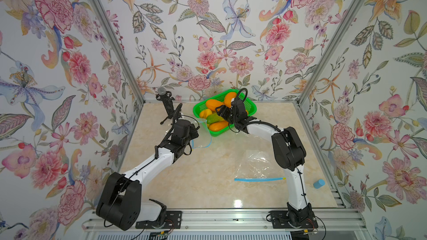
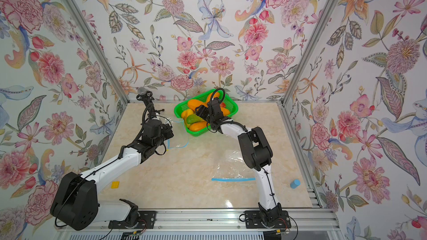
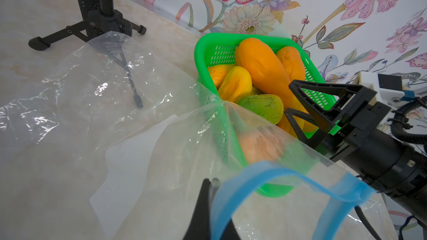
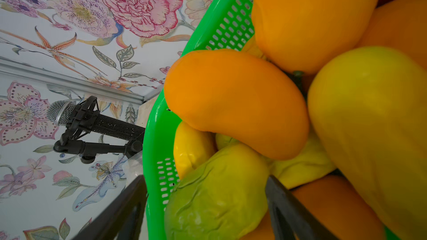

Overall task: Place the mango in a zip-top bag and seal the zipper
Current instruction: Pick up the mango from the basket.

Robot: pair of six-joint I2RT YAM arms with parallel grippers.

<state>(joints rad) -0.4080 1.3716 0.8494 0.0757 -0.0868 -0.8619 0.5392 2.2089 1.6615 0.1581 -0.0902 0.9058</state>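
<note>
Mango (image 4: pixel 217 195), wrinkled green, soft-looking, probably light: take across middle. Right gripper (image 4: pixel 204 177) spread astride; left gripper (image 3: pixel 209 188) clamped on clear zip-top bag (image 3: pixel 138 116).

You see the left gripper (image 3: pixel 209 184) cropped by the frame edge; just beyond it, the zip-top bag (image 3: pixel 143 102) veils one orange mango (image 3: pixel 261 145) and its zipper (image 3: pixel 265 169) blurs.

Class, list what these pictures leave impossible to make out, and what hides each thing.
Whether the right gripper touches the green mango: its fingers are cut off at the right wrist view's edge.
Mango count: lower fruit buried; the right arm partly covers the basket in both top views.
One flat bag corner: under that arm, both top views.
</note>
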